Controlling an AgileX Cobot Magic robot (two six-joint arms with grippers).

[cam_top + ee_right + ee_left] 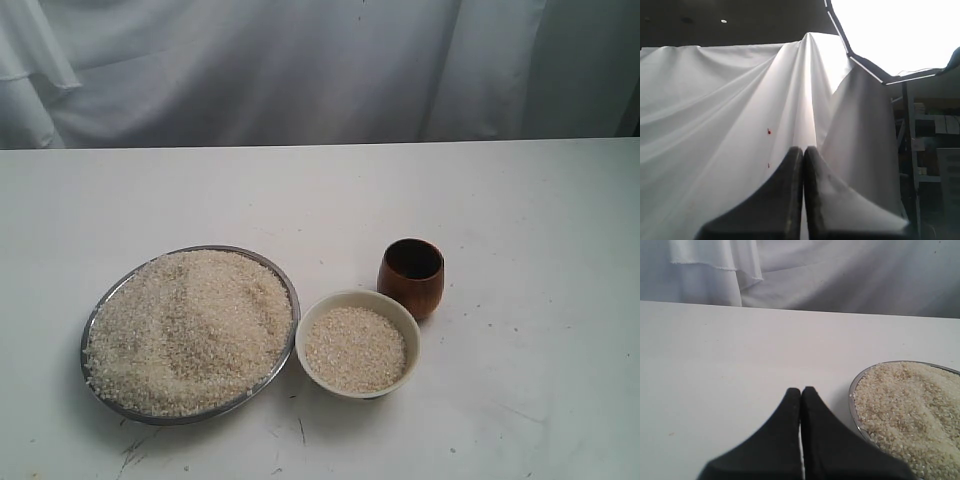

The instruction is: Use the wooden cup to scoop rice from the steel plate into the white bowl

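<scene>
Rice [190,330] heaped on the steel plate [90,335], both my claws pressed together.
My left claw [801,390] is empty, tips touching, and points across bare tabletop [500,200] with the plate's rim just beside it. My right claw [803,149] is likewise closed on nothing and faces the white cloth [300,70] backdrop. The white bowl [358,296], partly filled with rice, sits right against the plate. The wooden cup [411,285] stands upright just beyond the bowl, on the side away from the plate.

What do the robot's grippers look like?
The left gripper and the right gripper look alike: two matte black fingers, broad at the base and curving to narrow rounded tips. No cables or markings show.
</scene>
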